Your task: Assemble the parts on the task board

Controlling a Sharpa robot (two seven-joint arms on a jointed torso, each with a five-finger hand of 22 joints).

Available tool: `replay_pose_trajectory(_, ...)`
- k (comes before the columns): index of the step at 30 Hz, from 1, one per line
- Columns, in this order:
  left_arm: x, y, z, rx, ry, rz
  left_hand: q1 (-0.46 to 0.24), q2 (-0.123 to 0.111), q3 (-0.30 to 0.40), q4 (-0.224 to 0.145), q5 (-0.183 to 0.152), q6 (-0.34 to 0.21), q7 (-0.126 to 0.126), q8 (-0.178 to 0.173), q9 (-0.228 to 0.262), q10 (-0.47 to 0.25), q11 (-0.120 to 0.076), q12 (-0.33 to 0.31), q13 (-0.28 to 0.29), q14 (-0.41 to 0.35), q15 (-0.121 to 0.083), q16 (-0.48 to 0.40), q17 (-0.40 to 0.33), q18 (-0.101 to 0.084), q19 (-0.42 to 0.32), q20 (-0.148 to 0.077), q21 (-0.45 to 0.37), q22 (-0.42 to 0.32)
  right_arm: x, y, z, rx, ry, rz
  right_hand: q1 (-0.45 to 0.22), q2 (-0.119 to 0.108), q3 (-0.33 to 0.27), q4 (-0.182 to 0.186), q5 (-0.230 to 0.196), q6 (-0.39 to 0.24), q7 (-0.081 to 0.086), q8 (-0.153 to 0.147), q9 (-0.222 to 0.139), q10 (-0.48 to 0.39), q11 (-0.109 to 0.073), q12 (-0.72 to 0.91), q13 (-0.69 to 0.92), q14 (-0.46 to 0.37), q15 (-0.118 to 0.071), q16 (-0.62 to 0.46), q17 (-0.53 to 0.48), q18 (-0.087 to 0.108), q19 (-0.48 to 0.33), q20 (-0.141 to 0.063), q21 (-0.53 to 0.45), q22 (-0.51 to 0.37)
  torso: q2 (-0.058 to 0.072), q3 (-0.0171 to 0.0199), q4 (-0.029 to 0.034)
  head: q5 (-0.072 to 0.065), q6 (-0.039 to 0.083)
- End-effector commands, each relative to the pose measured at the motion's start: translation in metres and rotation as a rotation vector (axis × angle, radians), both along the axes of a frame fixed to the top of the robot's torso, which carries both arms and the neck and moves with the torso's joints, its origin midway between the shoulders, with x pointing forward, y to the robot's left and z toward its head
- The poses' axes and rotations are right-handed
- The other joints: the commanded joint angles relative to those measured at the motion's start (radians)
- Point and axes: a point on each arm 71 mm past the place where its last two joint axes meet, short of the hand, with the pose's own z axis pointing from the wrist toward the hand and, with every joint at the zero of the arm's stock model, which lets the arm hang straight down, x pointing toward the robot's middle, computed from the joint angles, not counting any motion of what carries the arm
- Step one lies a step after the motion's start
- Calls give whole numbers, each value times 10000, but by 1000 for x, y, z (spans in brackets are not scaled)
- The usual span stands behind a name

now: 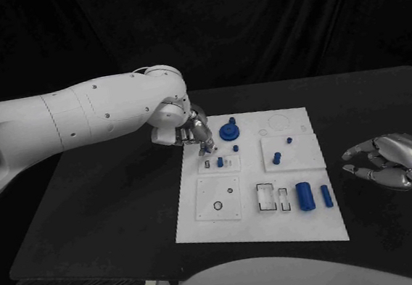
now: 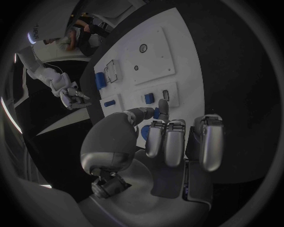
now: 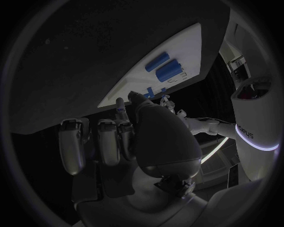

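The left robot hand (image 1: 196,131) hovered over the task board's (image 1: 209,215) far-left corner, its grasp indiscernible, and seemingly needed to descend squarely; the right robot hand (image 1: 391,161) rested curled, empty, beside the board.

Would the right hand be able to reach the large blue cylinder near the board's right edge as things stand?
Probably yes: the right hand hovers off the task board beside the large blue cylinder, with nothing between except a slimmer blue part.

Dim all over, black backdrop swallowing detail. Brightest on the white board (image 1: 264,207) from overhead light. Wrist views strongly bent at the rims, dark-framed, grainy, soft toward edges.
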Motion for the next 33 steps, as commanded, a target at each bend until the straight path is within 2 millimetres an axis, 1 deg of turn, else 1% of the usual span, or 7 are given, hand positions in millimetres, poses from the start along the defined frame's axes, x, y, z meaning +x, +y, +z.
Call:
replay_pose_trajectory(1,0,-3,0,54,195,-119,62,188,1071,-1208,124,446,-362,-88,-61,611,-65,63,2283,1053,-106,-50,2633,102,482,-95,33,2315,-1,1,0,9,2,-116,80,16,49,16,69,77,-3,-25,-15,1040,0,25,2634,1058,-55,26,2635,39,721,-61,-64,2478,-12,2,-16,28,1)
replay_pose_trajectory(4,0,-5,-1,161,161,-191,46,219,1012,-1270,274,507,-365,-163,-124,617,-70,68,2285,1053,-116,-50,2633,101,487,-110,34,2315,-1,1,0,25,1,-100,80,16,49,16,69,77,-3,-25,-15,1040,0,25,2634,1058,-55,26,2635,39,721,-61,-64,2478,-6,7,-22,21,1)
replay_pose_trajectory(11,0,-4,-5,311,213,-228,66,256,964,-1378,360,601,-385,-216,-173,676,-88,137,2328,1053,-131,-50,2633,93,509,-125,63,2325,-2,1,0,35,-4,-107,80,16,49,16,69,77,-3,-25,-15,1040,0,25,2634,1058,-55,26,2635,39,721,-61,-64,2478,-13,8,-7,7,1)
replay_pose_trajectory(18,-3,1,-10,438,172,-177,90,286,902,-1567,393,785,-421,-332,-284,763,-125,238,2392,1053,-168,-50,2633,89,528,-159,79,2331,-2,1,0,32,-6,-114,80,16,49,16,69,77,-3,-25,-15,1040,0,25,2634,1058,-55,26,2635,39,721,-61,-64,2478,-19,-1,-3,5,1)
replay_pose_trajectory(23,-6,5,-13,582,259,-178,85,299,858,-1679,409,941,-448,-451,-390,854,-155,346,2461,1053,-198,-50,2633,78,559,-189,120,2344,-1,1,0,27,-2,-114,86,7,61,8,97,79,-7,-25,-17,1040,-3,25,2634,1058,-55,26,2635,40,720,-60,-66,2477,-23,8,0,37,1)
replay_pose_trajectory(26,-7,6,-14,592,261,-146,72,307,835,-1731,422,1024,-464,-519,-447,958,-173,477,2547,1053,-216,-50,2633,78,564,-206,120,2345,-1,1,0,26,-4,-115,86,7,61,8,97,79,-7,-25,-17,1040,-3,25,2634,1058,-55,26,2635,40,720,-60,-66,2477,-21,3,5,22,1)
replay_pose_trajectory(33,-10,6,-16,568,268,-147,69,309,830,-1743,425,1042,-467,-535,-460,962,-177,481,2549,1053,-220,-50,2633,75,570,-210,130,2348,-1,1,0,28,-7,-107,86,7,61,8,97,79,-7,-25,-17,1040,-3,25,2634,1058,-55,26,2635,40,720,-60,-66,2477,-10,1,-25,66,1)
